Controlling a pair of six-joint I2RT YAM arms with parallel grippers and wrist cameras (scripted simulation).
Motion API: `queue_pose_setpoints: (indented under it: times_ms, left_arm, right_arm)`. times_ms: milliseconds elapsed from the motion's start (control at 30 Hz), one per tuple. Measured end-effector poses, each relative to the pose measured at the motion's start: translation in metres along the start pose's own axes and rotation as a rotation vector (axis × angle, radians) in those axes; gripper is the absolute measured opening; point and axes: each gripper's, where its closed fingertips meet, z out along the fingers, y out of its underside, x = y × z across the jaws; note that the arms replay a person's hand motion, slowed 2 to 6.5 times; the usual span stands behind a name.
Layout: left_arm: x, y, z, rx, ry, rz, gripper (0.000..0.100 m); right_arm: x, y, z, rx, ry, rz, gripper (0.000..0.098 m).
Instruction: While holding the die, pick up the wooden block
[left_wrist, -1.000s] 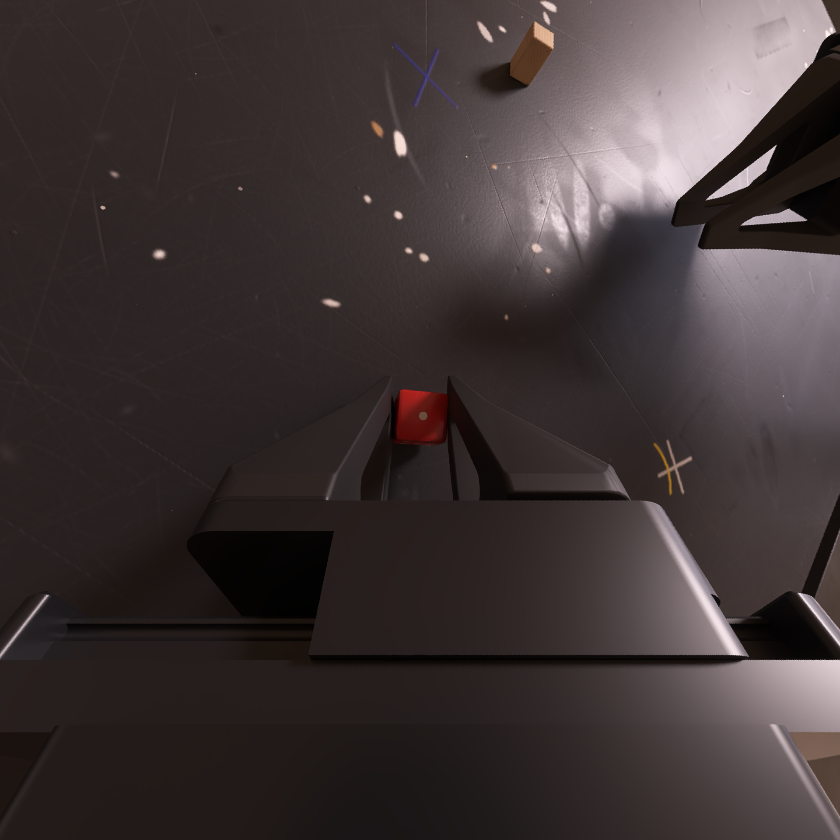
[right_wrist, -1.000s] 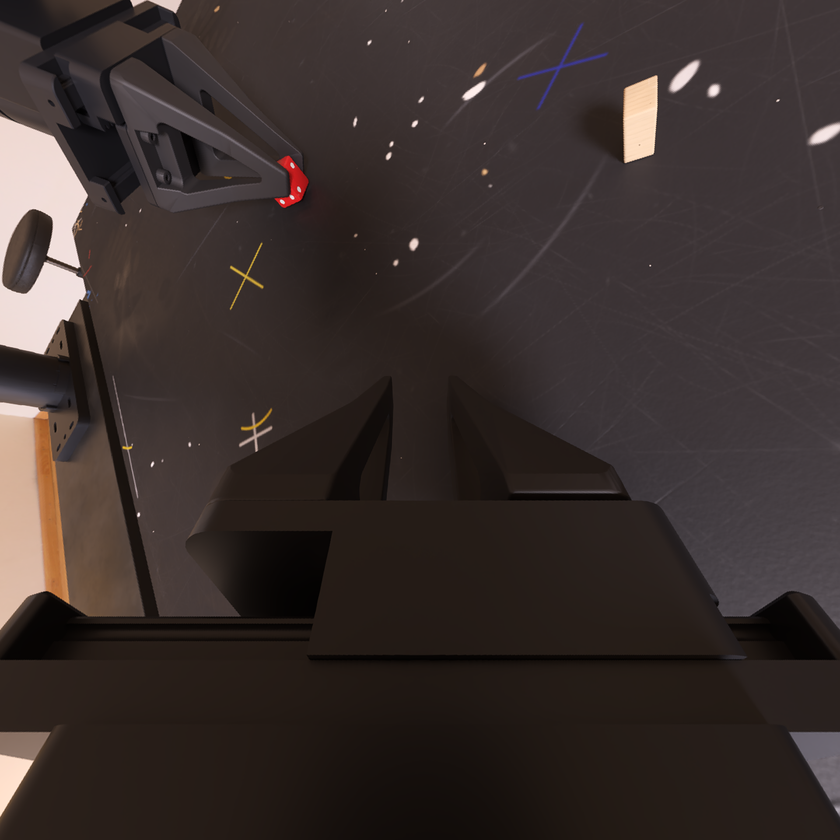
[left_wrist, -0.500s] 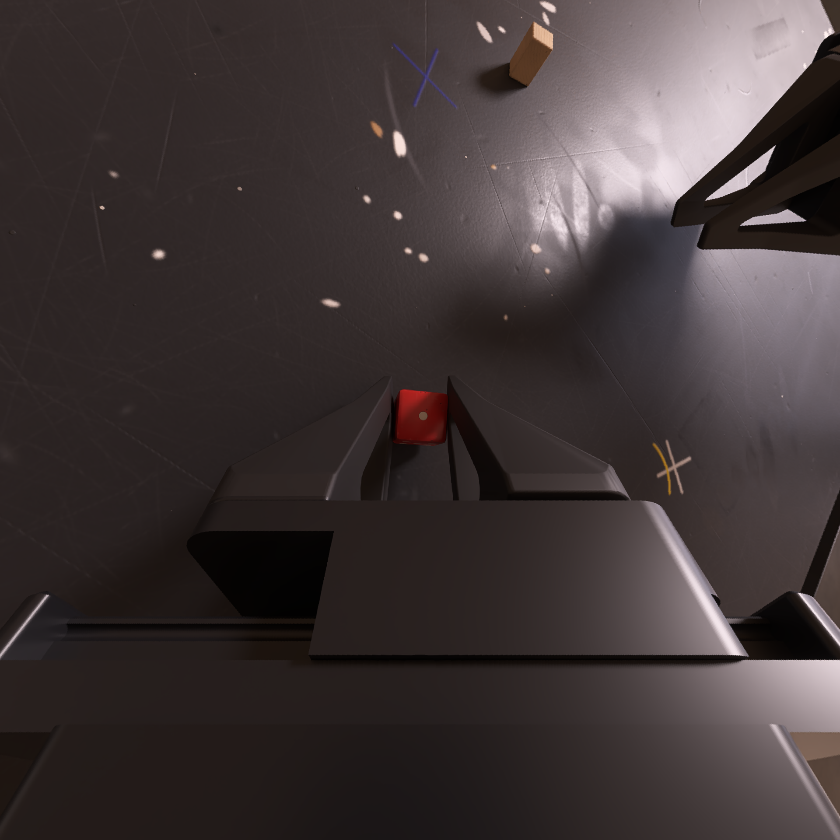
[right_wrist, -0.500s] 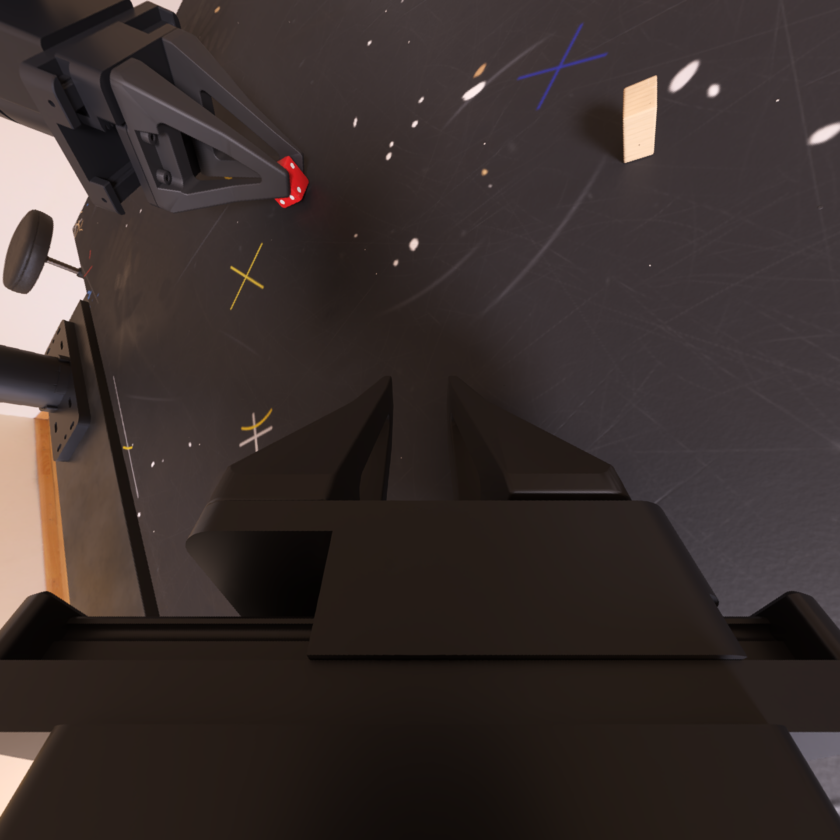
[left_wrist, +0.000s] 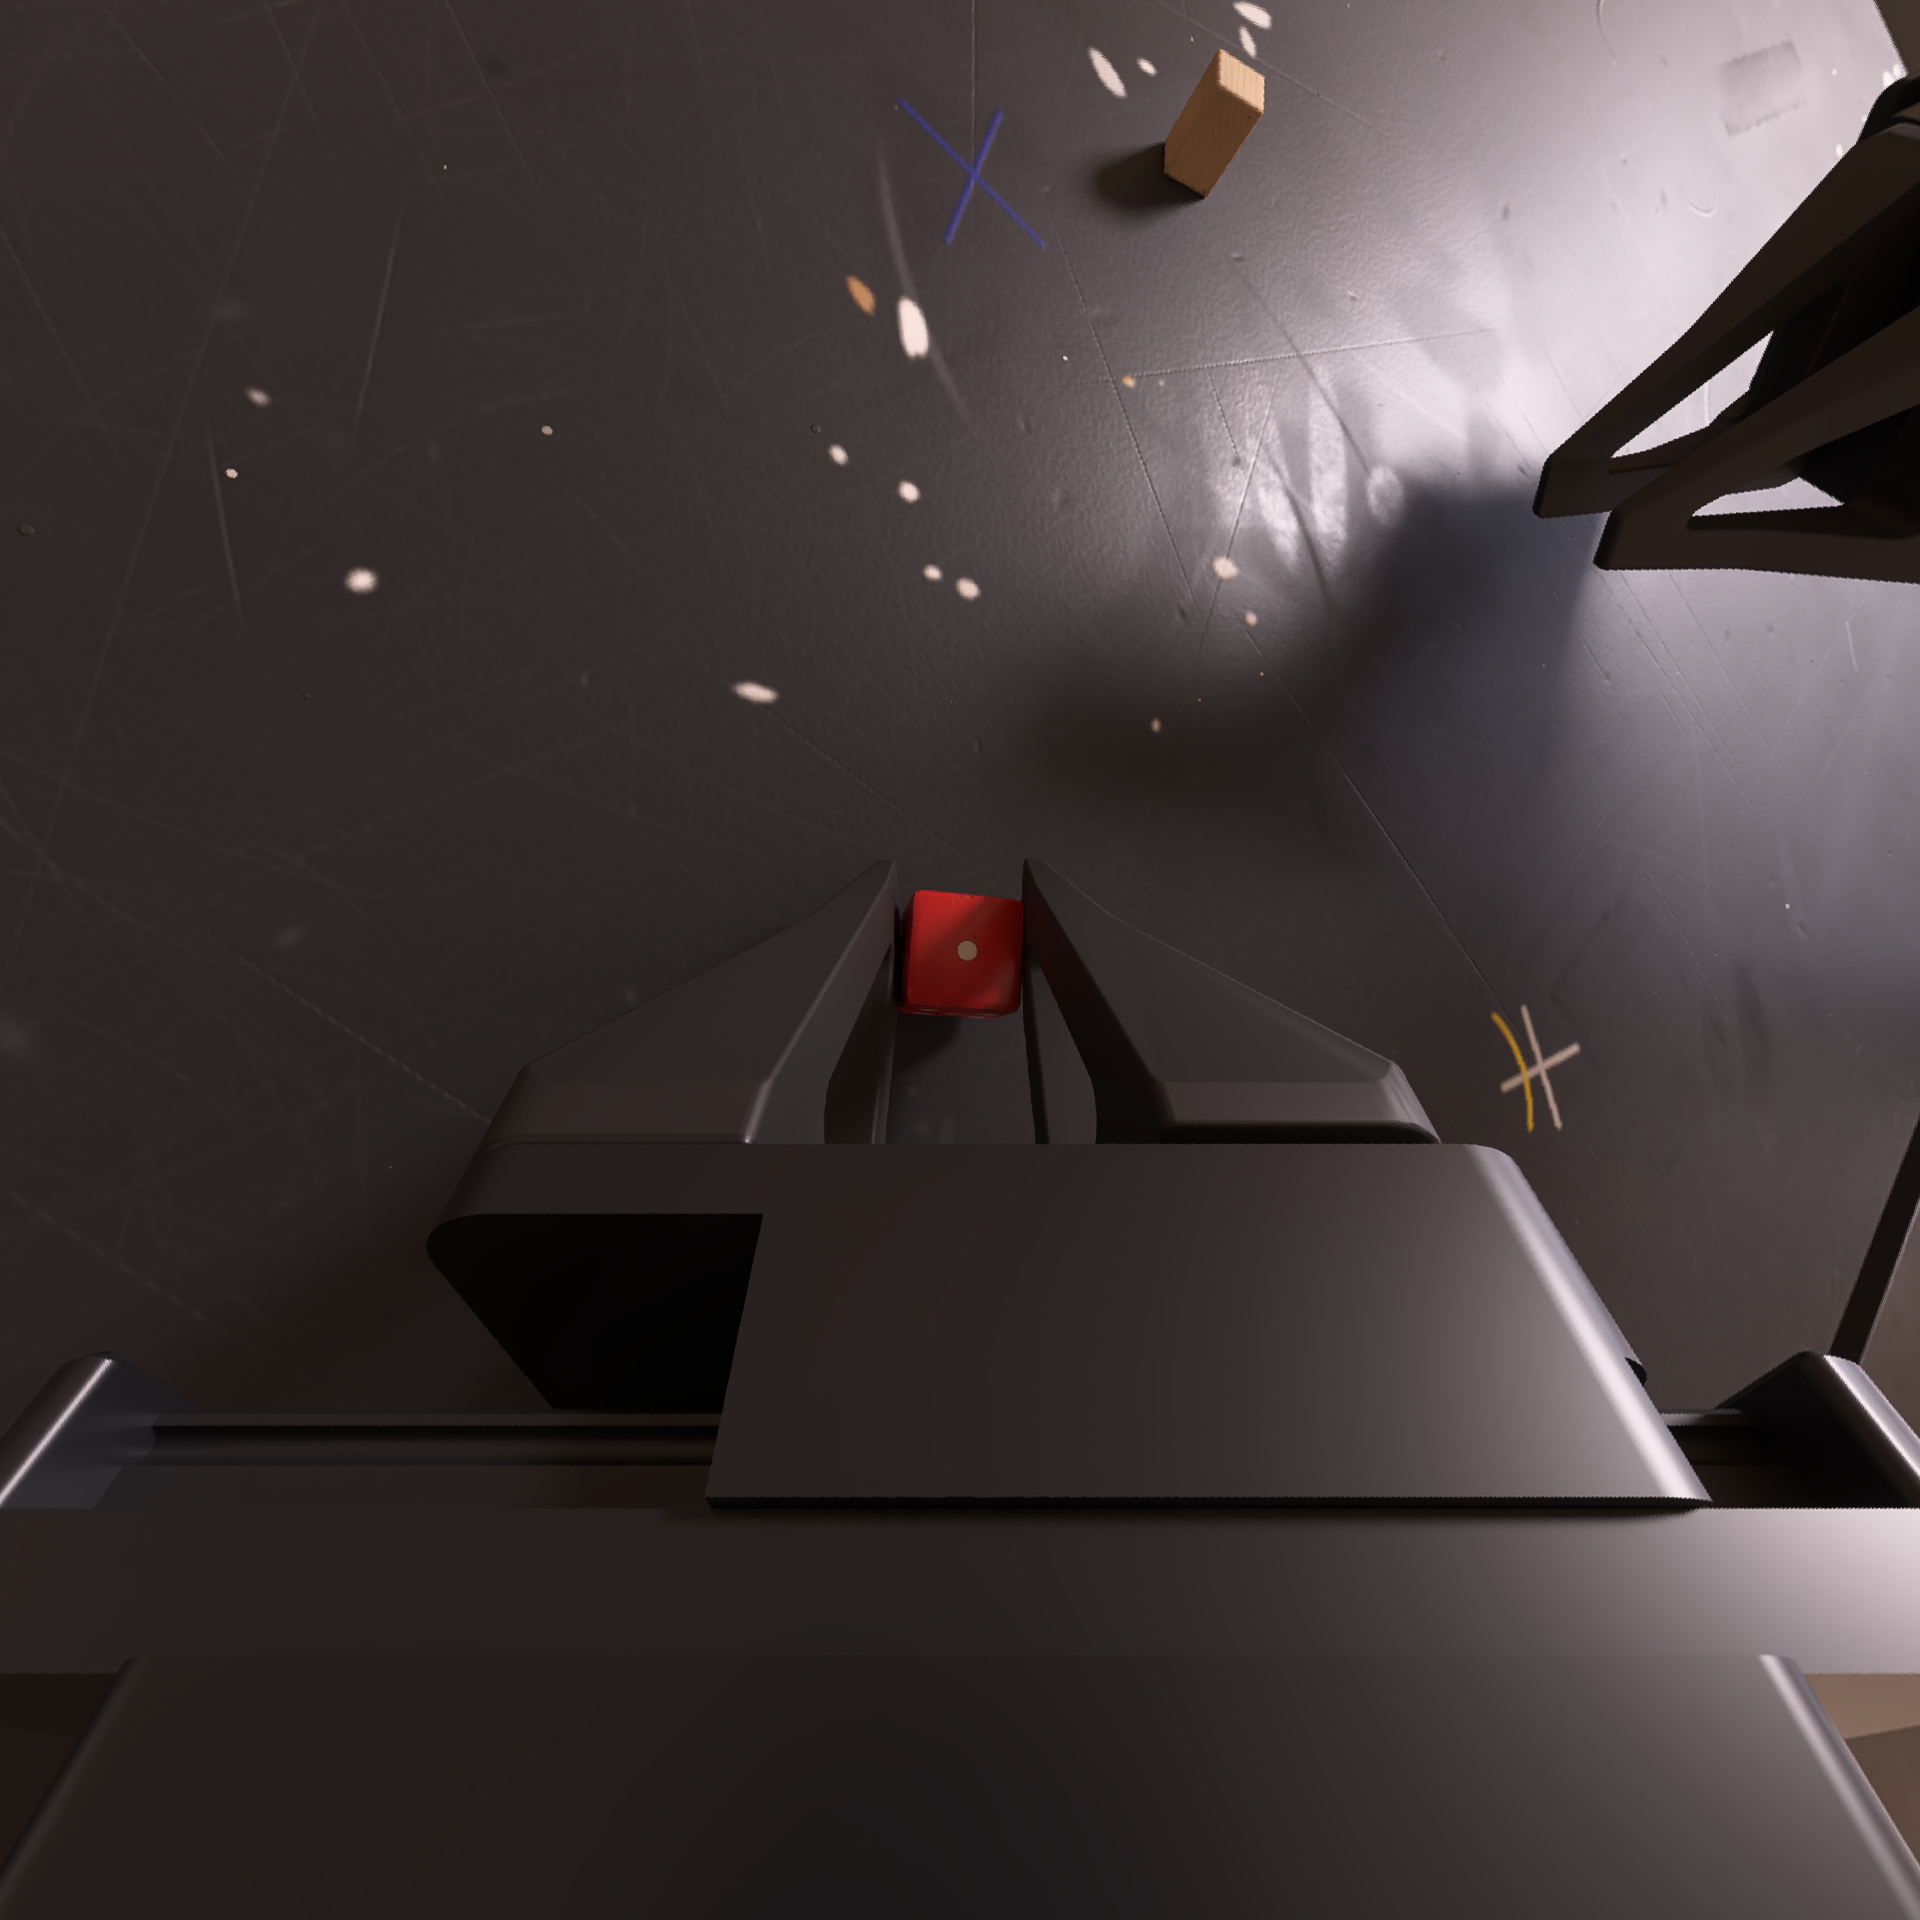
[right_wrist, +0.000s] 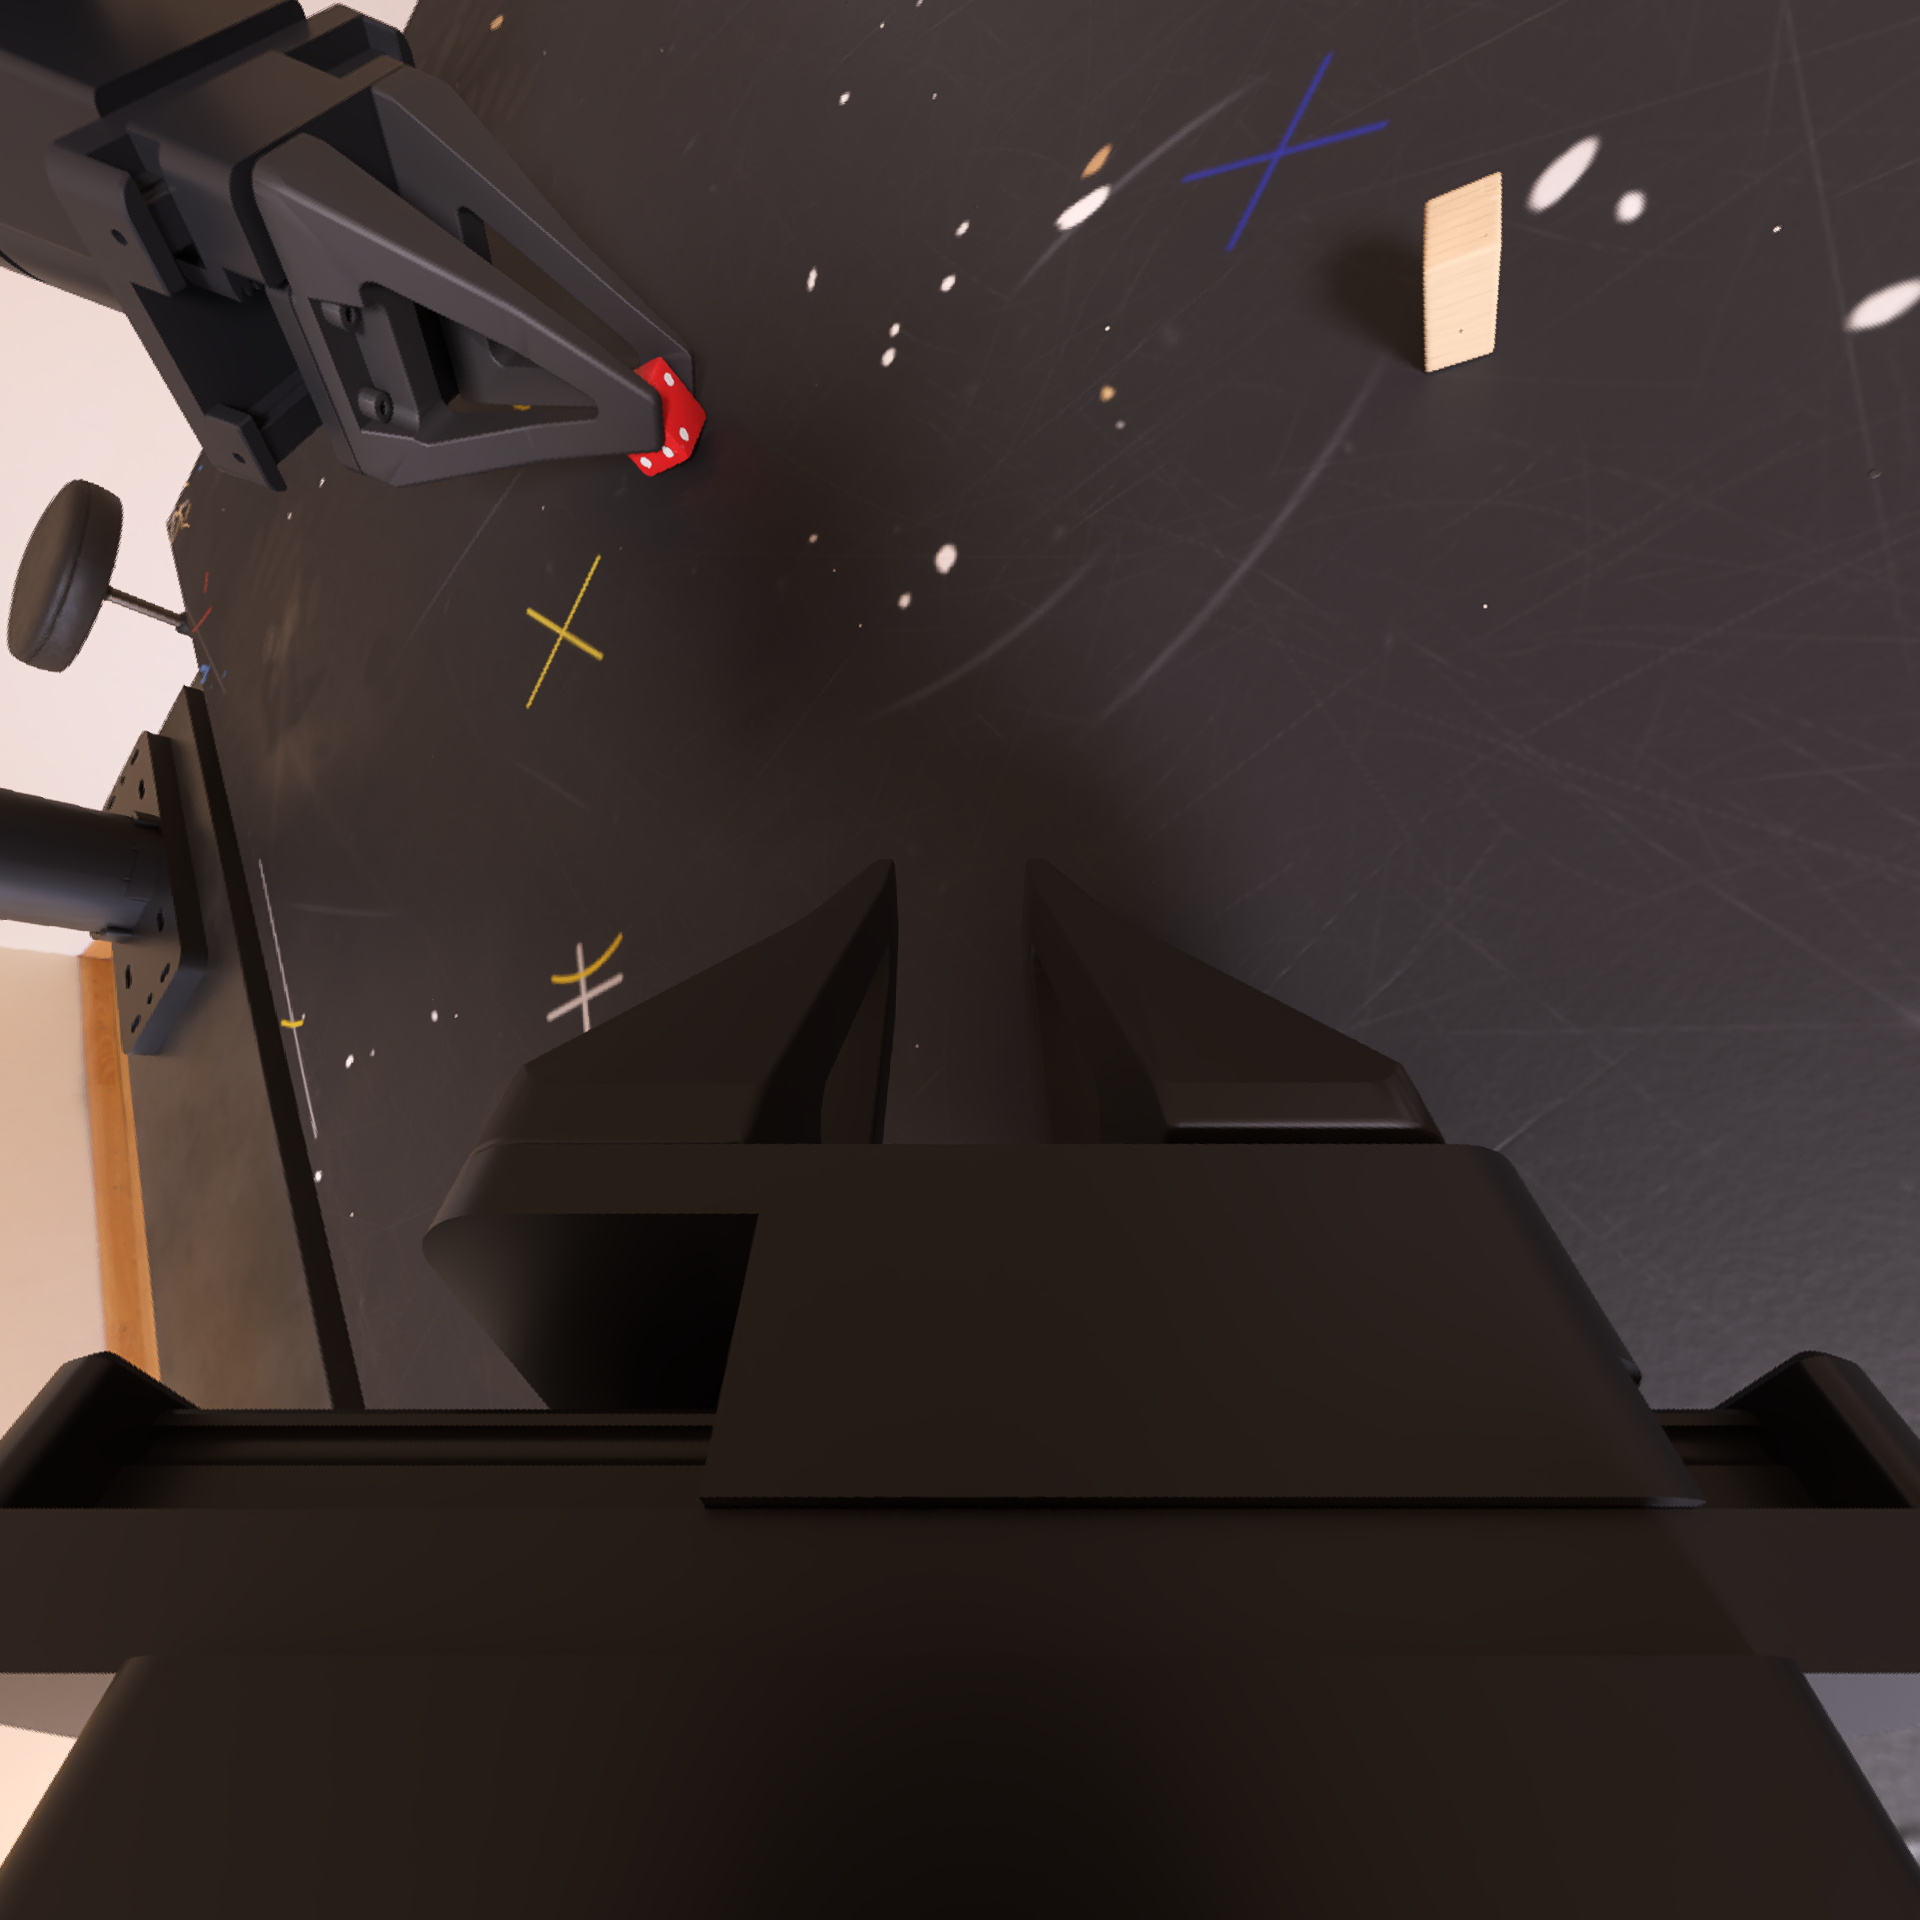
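Here the left gripper (left_wrist: 960, 940) pinches the red die (left_wrist: 961, 951), while the empty, slightly parted right gripper (right_wrist: 961, 935) sits well short of the upright wooden block (right_wrist: 1463, 272), ahead to its right.

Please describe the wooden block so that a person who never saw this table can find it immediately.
Look at the dark, scratched table and find the blue cross drawn on it. Just beside that cross stands the wooden block, alone and untouched, far from both grippers. It is the only pale, light-brown upright piece here; the other small thing, a red die, is held between the left gripper's fingers.
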Motion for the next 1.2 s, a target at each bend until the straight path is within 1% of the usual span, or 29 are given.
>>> queue_pose_setpoints:
  times_ms: [433,1200]
  left_arm:
    - [0.0,-0.0001,0.0,0.0,0.0,0.0,0.02]
    - [0.0002,0.0002,0.0002,-0.001,0.002,-0.003,0.02]
  right_arm:
    - [0.0,0.0001,-0.0002,0.0,-0.001,0.001,0.0378]
    - [0.0004,0.0002,-0.0005,0.0,-0.001,0.003,0.0381]
